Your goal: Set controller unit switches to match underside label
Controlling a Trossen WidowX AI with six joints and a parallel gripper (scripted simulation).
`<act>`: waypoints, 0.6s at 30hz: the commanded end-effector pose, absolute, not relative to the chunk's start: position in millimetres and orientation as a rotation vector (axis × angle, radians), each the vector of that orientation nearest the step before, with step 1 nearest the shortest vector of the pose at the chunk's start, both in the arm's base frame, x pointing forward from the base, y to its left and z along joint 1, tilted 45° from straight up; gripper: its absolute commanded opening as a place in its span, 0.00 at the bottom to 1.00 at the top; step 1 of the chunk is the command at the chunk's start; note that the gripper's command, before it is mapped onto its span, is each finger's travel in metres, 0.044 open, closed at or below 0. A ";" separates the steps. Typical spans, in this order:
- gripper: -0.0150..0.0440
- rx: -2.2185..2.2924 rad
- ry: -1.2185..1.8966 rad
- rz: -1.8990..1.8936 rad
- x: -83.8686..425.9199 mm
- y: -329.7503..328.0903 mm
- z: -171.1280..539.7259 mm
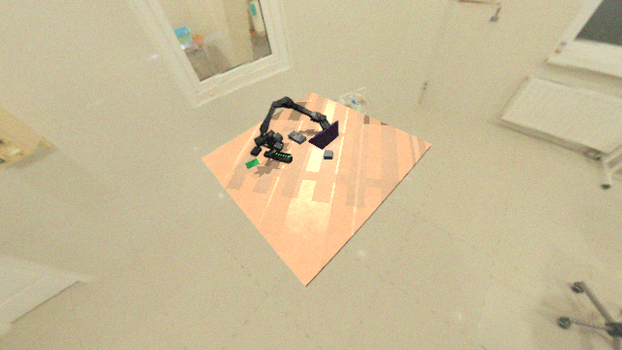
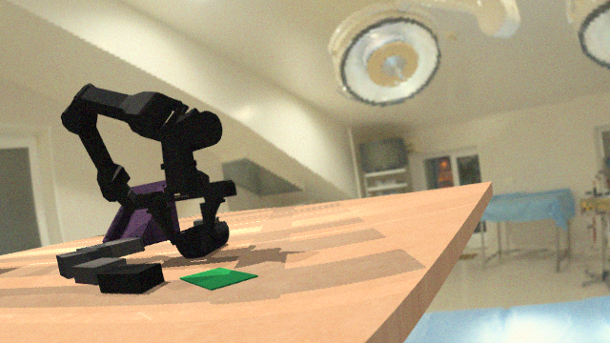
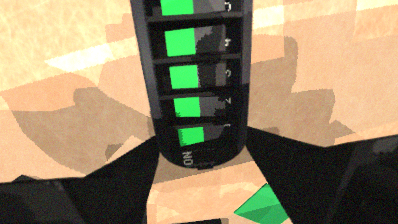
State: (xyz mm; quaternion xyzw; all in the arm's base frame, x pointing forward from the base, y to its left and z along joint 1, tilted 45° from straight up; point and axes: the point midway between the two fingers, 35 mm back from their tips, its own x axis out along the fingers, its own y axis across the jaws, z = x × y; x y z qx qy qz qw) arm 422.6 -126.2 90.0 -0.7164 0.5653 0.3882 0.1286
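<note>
One arm (image 1: 301, 110) (image 2: 110, 102) had one gripper (image 1: 267, 154) (image 2: 193, 229) (image 3: 201, 135), its fingers spread fairly wide and clamped on the near end of one dark grey controller unit (image 1: 278, 157) (image 2: 204, 239) (image 3: 201, 92). The unit was low over the bench; whether it touched the wood could not be told. Five green-ended switches showed close up, the farthest cut off.

One green card (image 1: 252, 163) (image 2: 219, 278) (image 3: 264, 206) lay flat near one black block (image 1: 256, 151) (image 2: 130, 278). Two grey blocks (image 2: 100, 254) sat beside it in the side view, with one purple panel (image 1: 326, 136) (image 2: 143, 221) beyond.

The bench (image 1: 306, 233) (image 2: 310, 267) was pale striped wood, patched with light and shadow. Around it were cream walls, one whole round ceiling lamp (image 2: 391, 61), part of a second, and one blue-draped table (image 2: 529, 208).
</note>
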 end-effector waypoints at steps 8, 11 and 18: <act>1.00 -2.083 1.644 1.128 422.6 -126.5 90.0; 1.00 -2.083 1.644 1.128 422.6 -126.5 90.0; 1.00 -2.074 1.641 1.123 415.8 -107.3 86.1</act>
